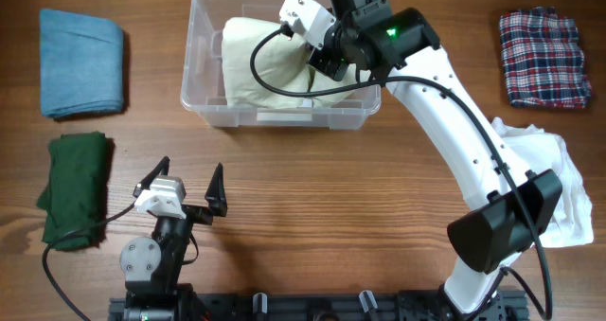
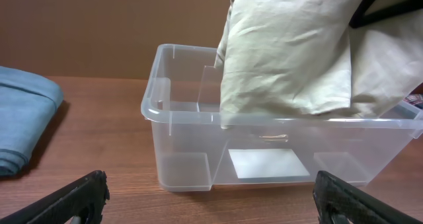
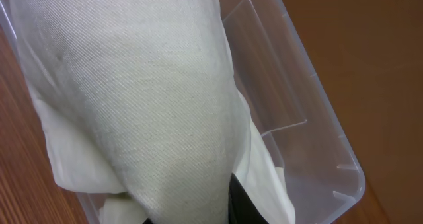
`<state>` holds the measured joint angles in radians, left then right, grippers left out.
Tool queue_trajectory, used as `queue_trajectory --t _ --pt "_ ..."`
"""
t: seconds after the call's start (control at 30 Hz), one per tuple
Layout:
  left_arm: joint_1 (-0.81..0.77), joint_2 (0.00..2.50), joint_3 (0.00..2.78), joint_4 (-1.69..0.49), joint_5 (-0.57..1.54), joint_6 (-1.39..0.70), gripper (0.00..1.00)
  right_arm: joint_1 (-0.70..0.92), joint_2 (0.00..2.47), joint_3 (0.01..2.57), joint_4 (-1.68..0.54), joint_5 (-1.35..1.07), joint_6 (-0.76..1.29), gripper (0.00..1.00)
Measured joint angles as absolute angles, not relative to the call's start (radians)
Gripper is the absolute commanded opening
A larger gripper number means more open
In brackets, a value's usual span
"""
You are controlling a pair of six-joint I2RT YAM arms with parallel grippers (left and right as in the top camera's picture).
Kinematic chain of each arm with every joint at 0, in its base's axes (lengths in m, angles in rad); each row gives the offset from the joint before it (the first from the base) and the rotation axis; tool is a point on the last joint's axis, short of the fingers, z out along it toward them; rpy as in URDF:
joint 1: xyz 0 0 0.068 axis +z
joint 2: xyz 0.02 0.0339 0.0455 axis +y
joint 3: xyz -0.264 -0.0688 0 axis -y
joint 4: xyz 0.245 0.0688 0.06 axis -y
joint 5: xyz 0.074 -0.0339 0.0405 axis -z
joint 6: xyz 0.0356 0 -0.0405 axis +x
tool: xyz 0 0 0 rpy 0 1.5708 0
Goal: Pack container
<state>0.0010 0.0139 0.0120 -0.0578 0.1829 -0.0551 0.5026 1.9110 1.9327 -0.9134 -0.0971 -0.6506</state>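
The container (image 1: 195, 65) is a clear plastic bin at the back middle of the table, with a white label (image 2: 268, 163) on its near long side. A cream cloth (image 1: 270, 70) hangs into it and bulges above the rim (image 2: 178, 115). My right gripper (image 1: 324, 58) is over the bin's right half, shut on the cream cloth (image 3: 145, 85), which drapes over its fingers; one dark finger (image 3: 241, 204) shows beside the fabric. My left gripper (image 1: 186, 184) stands open near the front left, empty, well short of the bin, its fingertips (image 2: 76, 197) wide apart.
A folded blue cloth (image 1: 82, 61) lies at the back left and a green cloth (image 1: 76, 188) at the front left. A plaid cloth (image 1: 544, 56) lies at the back right. A crumpled white cloth (image 1: 559, 184) sits behind the right arm.
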Motion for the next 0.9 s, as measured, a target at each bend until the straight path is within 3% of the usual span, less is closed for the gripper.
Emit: queue_trajectory --t 0.9 --pt "0.001 0.014 0.012 -0.058 0.183 -0.055 1.00 0.450 2.046 1.932 -0.897 -0.113 -0.683 0.04"
